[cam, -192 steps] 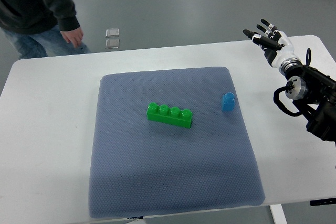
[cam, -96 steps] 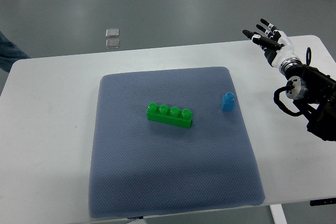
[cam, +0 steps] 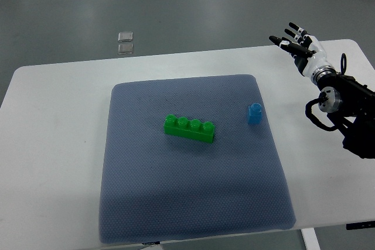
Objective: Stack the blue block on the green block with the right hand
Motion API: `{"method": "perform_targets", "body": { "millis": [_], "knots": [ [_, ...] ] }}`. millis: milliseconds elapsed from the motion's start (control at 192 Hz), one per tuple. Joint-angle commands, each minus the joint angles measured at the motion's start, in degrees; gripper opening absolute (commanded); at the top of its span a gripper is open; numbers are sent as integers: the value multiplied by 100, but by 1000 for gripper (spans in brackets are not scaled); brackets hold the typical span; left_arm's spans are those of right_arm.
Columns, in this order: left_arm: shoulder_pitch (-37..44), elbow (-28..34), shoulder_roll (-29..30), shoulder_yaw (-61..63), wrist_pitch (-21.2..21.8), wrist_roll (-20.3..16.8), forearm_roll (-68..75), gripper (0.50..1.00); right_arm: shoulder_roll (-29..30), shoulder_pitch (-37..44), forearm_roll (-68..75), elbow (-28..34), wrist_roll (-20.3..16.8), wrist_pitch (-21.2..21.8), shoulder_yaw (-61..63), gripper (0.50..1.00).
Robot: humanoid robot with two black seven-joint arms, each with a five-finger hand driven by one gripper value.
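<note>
A long green block (cam: 189, 128) with a row of studs lies near the middle of the blue-grey mat (cam: 193, 203). A small blue block (cam: 254, 113) stands upright on the mat to the right of it, apart from it. My right hand (cam: 295, 43) is at the table's far right, well beyond and to the right of the blue block. Its fingers are spread and it holds nothing. The left arm is out of view.
The mat lies on a white table (cam: 53, 133). Two small grey squares (cam: 125, 43) lie on the floor beyond the table's far edge. My right arm's dark body (cam: 351, 115) sits over the table's right edge.
The person at the top left has walked out of the picture. My right hand has shifted only slightly. The blocks have not moved.
</note>
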Motion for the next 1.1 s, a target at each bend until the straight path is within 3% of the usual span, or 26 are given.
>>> {"method": "perform_targets", "body": {
  "millis": [0, 598, 978, 1097],
  "knots": [
    [0, 0, 0, 0, 0, 0, -1, 1000, 7, 0, -182, 21, 0, 5, 6, 917],
    [0, 0, 0, 0, 0, 0, -1, 1000, -336, 17, -903, 91, -9, 506, -319, 917],
    [0, 0, 0, 0, -9, 0, -1, 1000, -714, 105, -938, 724, 0, 515, -1049, 917],
    [0, 0, 0, 0, 0, 0, -1, 1000, -907, 264, -1553, 935, 0, 532, -1427, 917]
  ]
}}
